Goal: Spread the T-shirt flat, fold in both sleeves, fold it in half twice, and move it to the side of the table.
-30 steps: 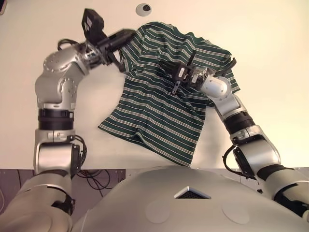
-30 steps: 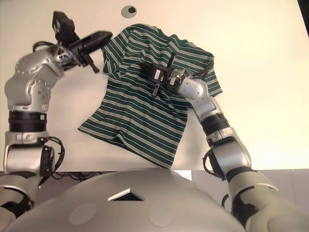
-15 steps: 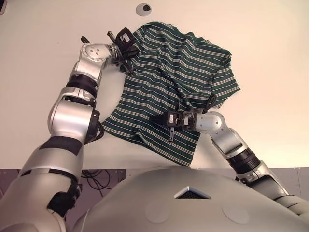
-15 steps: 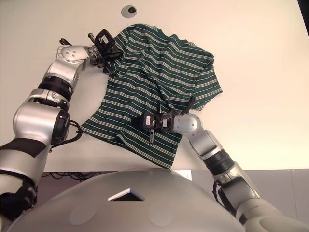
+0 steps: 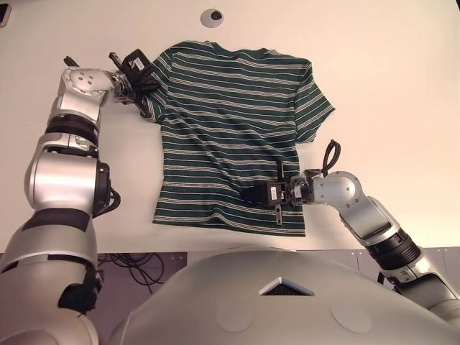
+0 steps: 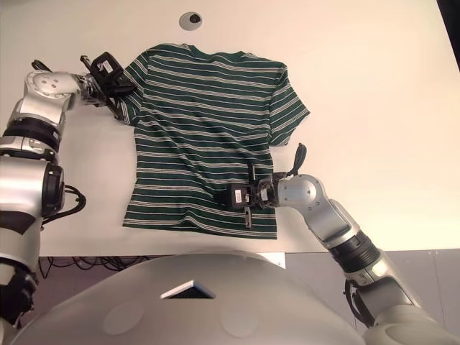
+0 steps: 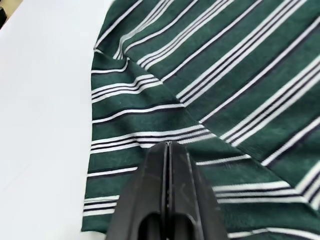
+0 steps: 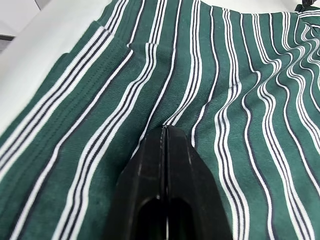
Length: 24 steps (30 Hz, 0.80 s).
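One shirt: dark green knit, thin white-and-dark stripes, fine ribbed weave, short sleeves. Lies mostly flat on smooth white table, few soft wrinkles. On sleeve, left gripper jaws pressed together, pressing on cloth at tips; shirt body spreads away beyond them. Just inside hem, right gripper jaws closed too, pressing on puckered fabric. Two grippers total, plus one round disc on table beyond collar.

Bright, even light from overhead, table nearly featureless white in the left wrist view, thin soft shadow under the T-shirt hem and sleeve edges, cloth matt and evenly lit, faint sheen on the black left hand.
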Each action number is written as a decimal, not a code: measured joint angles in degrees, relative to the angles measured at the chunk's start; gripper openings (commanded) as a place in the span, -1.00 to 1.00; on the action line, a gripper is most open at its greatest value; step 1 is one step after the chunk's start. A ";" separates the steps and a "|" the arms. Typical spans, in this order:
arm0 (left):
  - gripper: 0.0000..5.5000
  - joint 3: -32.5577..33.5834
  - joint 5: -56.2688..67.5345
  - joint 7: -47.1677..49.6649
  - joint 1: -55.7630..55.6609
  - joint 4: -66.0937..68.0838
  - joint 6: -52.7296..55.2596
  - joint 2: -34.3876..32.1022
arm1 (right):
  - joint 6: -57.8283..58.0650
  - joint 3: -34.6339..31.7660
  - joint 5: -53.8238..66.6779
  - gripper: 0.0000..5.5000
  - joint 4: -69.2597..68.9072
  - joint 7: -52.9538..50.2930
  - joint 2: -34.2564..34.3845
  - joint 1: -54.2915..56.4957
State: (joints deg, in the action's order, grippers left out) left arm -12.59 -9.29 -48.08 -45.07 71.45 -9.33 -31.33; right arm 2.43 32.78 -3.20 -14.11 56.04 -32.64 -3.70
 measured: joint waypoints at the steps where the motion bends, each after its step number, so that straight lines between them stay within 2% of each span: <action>1: -0.99 0.73 0.67 0.08 0.36 -0.16 -0.15 0.01 | 0.01 -0.07 0.49 -1.00 0.08 0.01 0.05 -0.05; 4: -0.99 2.88 1.96 1.02 1.16 -0.25 -0.81 0.50 | -0.68 0.58 0.50 -1.00 0.25 -0.16 0.39 -0.35; 7: -0.82 8.63 7.41 0.72 2.27 -2.11 -2.25 1.02 | -1.92 -0.48 1.06 -1.00 0.75 -2.75 1.19 -0.81; 10: -0.66 17.06 17.35 -5.16 2.93 -10.47 0.44 -0.43 | 0.44 -10.44 15.50 -1.00 -1.99 -7.90 9.04 -0.40; 12: -0.56 19.48 20.66 -7.19 6.94 -17.35 3.85 -2.31 | 1.06 -15.35 23.94 -1.00 -3.93 -10.35 13.58 -0.15; 14: -0.45 21.12 21.91 -6.87 12.72 -21.86 7.14 -3.75 | 1.65 -18.32 27.90 -1.00 -3.96 -12.57 16.17 -0.38; 20: -0.15 24.52 24.77 -4.06 25.89 -33.54 17.61 -4.93 | -0.71 -22.10 29.18 -1.00 1.91 -17.63 21.60 -0.57; 24: -0.15 24.89 26.10 -3.03 30.25 -40.27 23.84 -4.90 | -3.25 -23.63 28.37 -1.00 8.18 -18.86 23.78 -0.30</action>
State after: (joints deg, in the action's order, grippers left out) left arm 12.30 16.82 -51.12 -14.82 31.17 14.51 -36.24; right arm -0.82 9.15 25.17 -5.93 37.18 -8.85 -4.00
